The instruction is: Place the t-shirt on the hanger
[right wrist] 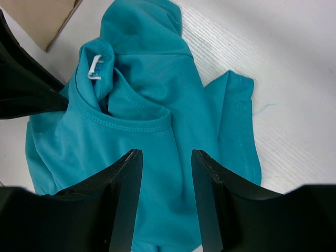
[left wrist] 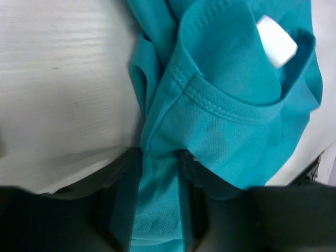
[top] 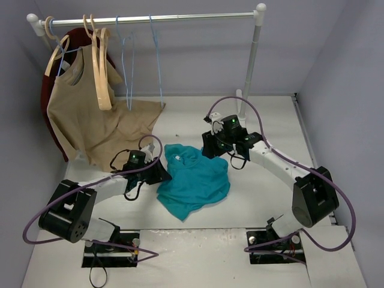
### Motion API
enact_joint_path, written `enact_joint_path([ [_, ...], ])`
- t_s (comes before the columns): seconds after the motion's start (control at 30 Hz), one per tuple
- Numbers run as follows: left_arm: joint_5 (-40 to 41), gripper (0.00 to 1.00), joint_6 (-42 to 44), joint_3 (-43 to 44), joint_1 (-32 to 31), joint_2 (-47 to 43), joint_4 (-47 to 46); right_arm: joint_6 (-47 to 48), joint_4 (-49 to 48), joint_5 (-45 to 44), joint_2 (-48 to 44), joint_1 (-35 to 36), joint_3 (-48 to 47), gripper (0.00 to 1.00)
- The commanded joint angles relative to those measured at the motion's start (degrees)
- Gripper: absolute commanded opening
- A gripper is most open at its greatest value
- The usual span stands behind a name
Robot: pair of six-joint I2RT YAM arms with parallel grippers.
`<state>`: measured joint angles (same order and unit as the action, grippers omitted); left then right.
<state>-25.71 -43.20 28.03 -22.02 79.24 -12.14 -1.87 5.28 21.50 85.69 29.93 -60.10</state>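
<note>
Barely begun: the t-shirt (top: 195,177) lies crumpled on the worktop (top: 198,123), and the hanger (top: 159,66) hangs on the far-left rail (top: 180,18). My left pincer (left wrist: 159,165) pinches a fold; my right pincer (right wrist: 167,157) stands apart above it.

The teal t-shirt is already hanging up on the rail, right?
No. The t-shirt is not hanging on the rail. It lies crumpled on the table, as the top view shows.

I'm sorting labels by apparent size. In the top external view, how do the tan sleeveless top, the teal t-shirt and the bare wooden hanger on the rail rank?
1. tan sleeveless top, clearly largest, even though it hangs farther back.
2. teal t-shirt, crumpled.
3. bare wooden hanger, thin and smallest.
</note>
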Motion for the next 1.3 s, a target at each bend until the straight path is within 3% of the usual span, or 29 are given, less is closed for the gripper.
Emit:
enact_joint_path([
  [0.0,-4.78,0.3,-0.57,0.19,0.05,-1.45,-5.61,0.37,-4.75,2.32,1.75,-0.49,-4.59,0.43],
  [0.2,-3.56,0.0,-0.22,-3.5,0.05,-9.61,-0.17,-1.2,-9.58,3.64,7.99,-0.49,-7.93,0.43],
  [0.6,4.7,0.0,-0.83,-5.53,-0.04,-24.03,17.49,-2.61,-13.1,9.26,21.97,-0.23,-11.97,0.43],
  [0.63,5.06,0.0,-0.92,-5.79,-0.04,-24.74,19.24,-2.61,-13.27,9.53,22.24,-0.23,-11.8,0.41],
  [0.7,6.02,0.0,-1.53,-5.97,-0.04,-26.32,20.83,-2.44,-13.98,9.79,22.68,-0.23,-11.54,0.27],
  [0.73,6.2,0.0,-1.71,-5.97,-0.04,-26.68,22.41,-2.26,-14.07,9.62,22.68,-0.23,-11.62,0.19],
  [0.77,6.46,0.0,-1.8,-5.97,-0.04,-27.12,23.03,-1.65,-13.89,9.01,22.5,-0.23,-11.62,0.03],
  [0.97,9.01,0.0,0.39,-2.99,-0.04,-29.67,28.04,1.07,-10.65,-5.65,12.15,-0.49,-10.92,0.0],
  [1.07,10.94,0.0,4.07,0.79,-0.04,-29.5,31.47,1.34,-7.66,-14.53,2.59,-0.58,-9.34,0.0],
  [1.27,13.05,0.0,10.75,7.21,-0.04,-27.92,35.69,-0.4,2.36,-19.03,-9.12,-0.14,-5.66,0.0],
])
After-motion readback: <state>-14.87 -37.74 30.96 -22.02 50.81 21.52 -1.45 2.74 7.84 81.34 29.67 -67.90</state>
